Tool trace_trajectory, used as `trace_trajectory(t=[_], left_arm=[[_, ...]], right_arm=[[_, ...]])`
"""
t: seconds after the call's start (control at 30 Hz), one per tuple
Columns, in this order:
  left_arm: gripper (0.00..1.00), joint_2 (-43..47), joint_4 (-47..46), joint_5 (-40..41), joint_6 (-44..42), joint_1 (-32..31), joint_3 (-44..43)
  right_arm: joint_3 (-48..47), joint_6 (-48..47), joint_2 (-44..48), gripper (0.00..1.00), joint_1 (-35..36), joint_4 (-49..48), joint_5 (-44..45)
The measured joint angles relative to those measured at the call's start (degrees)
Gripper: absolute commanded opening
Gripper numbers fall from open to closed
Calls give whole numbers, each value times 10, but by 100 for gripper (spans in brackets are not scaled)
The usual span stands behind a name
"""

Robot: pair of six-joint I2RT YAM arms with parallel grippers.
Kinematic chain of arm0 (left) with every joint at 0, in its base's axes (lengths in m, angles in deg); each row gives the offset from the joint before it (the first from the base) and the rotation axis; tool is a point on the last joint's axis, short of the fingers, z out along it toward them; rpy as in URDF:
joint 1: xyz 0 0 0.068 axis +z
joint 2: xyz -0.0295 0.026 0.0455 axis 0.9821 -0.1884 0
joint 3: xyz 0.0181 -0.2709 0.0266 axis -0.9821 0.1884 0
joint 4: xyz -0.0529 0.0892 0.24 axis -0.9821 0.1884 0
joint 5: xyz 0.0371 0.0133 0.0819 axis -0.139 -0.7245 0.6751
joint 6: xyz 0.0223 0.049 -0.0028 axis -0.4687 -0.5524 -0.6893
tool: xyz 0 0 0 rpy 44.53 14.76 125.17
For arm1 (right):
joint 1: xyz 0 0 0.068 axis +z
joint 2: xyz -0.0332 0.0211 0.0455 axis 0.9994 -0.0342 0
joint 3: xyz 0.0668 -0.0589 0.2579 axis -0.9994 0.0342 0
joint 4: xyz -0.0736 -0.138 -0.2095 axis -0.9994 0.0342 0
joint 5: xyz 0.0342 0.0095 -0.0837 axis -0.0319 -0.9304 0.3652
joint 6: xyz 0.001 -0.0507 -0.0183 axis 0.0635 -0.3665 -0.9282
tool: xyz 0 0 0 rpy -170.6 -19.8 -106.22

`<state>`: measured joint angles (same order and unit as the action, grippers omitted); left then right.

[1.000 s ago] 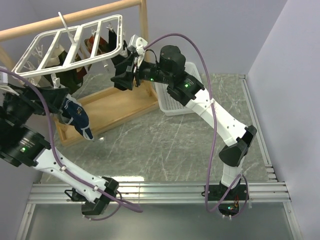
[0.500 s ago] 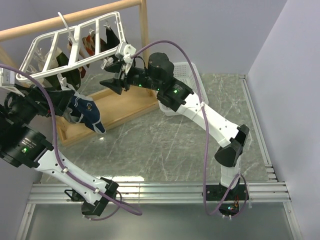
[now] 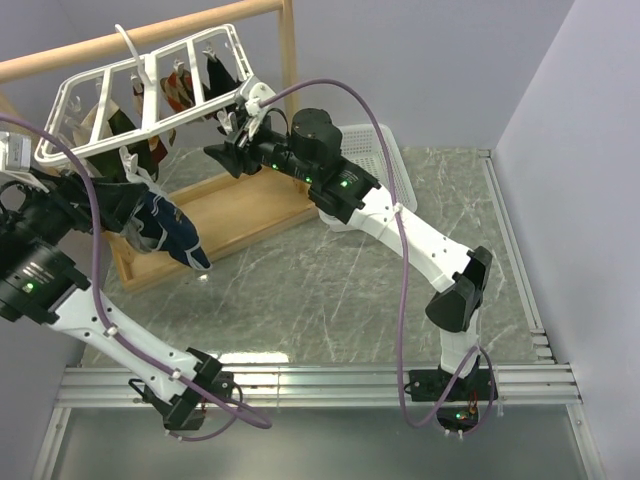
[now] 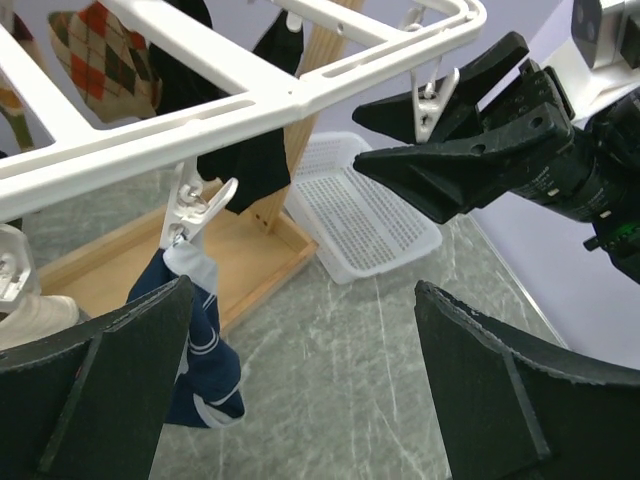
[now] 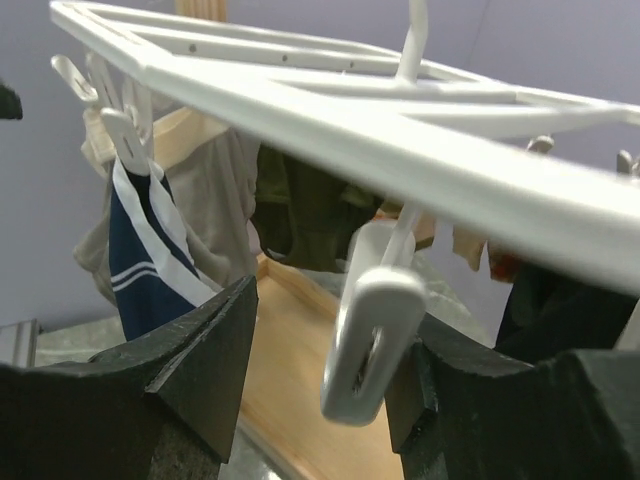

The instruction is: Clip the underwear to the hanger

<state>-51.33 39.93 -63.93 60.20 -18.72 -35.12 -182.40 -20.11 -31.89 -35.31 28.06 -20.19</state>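
Observation:
The navy underwear (image 3: 165,235) with white trim hangs by its waistband from a white clip (image 4: 195,205) on the hanger (image 3: 150,85), a white grid rack. In the left wrist view the underwear (image 4: 200,340) dangles just beside my left finger. My left gripper (image 4: 305,300) is wide open and empty; it sits at the hanger's left end (image 3: 118,212). My right gripper (image 3: 225,158) is open at the hanger's near right corner. Another hanging clip (image 5: 370,350) sits between its jaws, close to the right finger. The underwear also shows in the right wrist view (image 5: 140,250).
The hanger hangs from a wooden rail stand with a wooden base tray (image 3: 235,215). Black garments (image 4: 250,165), an argyle sock (image 4: 105,60) and beige cloth (image 5: 215,190) hang from other clips. A white mesh basket (image 3: 375,160) stands behind the right arm.
My left gripper, which carried the underwear earlier, now stands open with the underwear hanging from the clip. My right gripper slid left along the hanger's front edge; the hanger swung slightly.

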Motion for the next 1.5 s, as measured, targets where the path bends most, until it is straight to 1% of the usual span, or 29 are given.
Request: trace_trajectory(t=[0.13, 0.23, 0.33, 0.43, 0.47, 0.5, 0.53, 0.57, 0.6, 0.63, 0.67, 0.77, 0.87, 1.0, 1.17, 1.27, 1.37, 1.47, 1.5], left_arm=[[96, -40, 97, 0, -99, -20, -43], [94, -65, 145, 0, -156, -35, -66], [91, -90, 171, 0, -181, -48, -84], [89, -113, 168, 0, -175, -78, -101], [88, -115, 147, 2, -152, -96, -99], [89, -109, 86, 6, -97, -118, -77], [90, -87, -17, 18, -27, -141, -24], [90, -59, -127, 27, 57, -159, 42], [90, -36, -217, 35, 125, -172, 92], [87, -15, -298, 47, 193, -187, 135], [85, -6, -337, 58, 235, -203, 148], [85, -16, -400, 94, 269, -269, 106], [82, 7, -481, 122, 298, -300, 111], [81, 43, -522, 140, 304, -310, 114], [77, 80, -511, 148, 258, -318, 116], [77, 103, -502, 179, 217, -338, 169], [76, 117, -483, 229, 168, -388, 234], [75, 101, -464, 304, 108, -469, 256], [74, 98, -464, 336, 84, -506, 265]], right_arm=[[28, 3, 12, 55, 0, 1, 4], [42, 3, 17, 51, -2, 1, 9], [46, 5, 18, 50, -3, -4, 14], [47, 9, 18, 50, -5, -13, 16], [47, 11, 18, 50, -6, -17, 17], [47, 13, 18, 51, -7, -20, 17], [47, 14, 18, 51, -7, -23, 17], [47, 15, 18, 51, -8, -24, 17], [49, 16, 19, 52, -9, -24, 17], [52, 16, 22, 52, -10, -24, 17], [59, 16, 26, 52, -11, -24, 16], [90, 10, 49, 52, -14, -21, 11], [126, 3, 78, 52, -19, -13, 2], [150, -5, 108, 52, -24, 0, -8], [160, -3, 136, 53, -43, 16, -21], [160, 4, 146, 54, -65, 25, -38], [159, 14, 153, 54, -83, 36, -57], [158, 24, 153, 54, -96, 43, -75], [158, 28, 153, 55, -99, 46, -78]])
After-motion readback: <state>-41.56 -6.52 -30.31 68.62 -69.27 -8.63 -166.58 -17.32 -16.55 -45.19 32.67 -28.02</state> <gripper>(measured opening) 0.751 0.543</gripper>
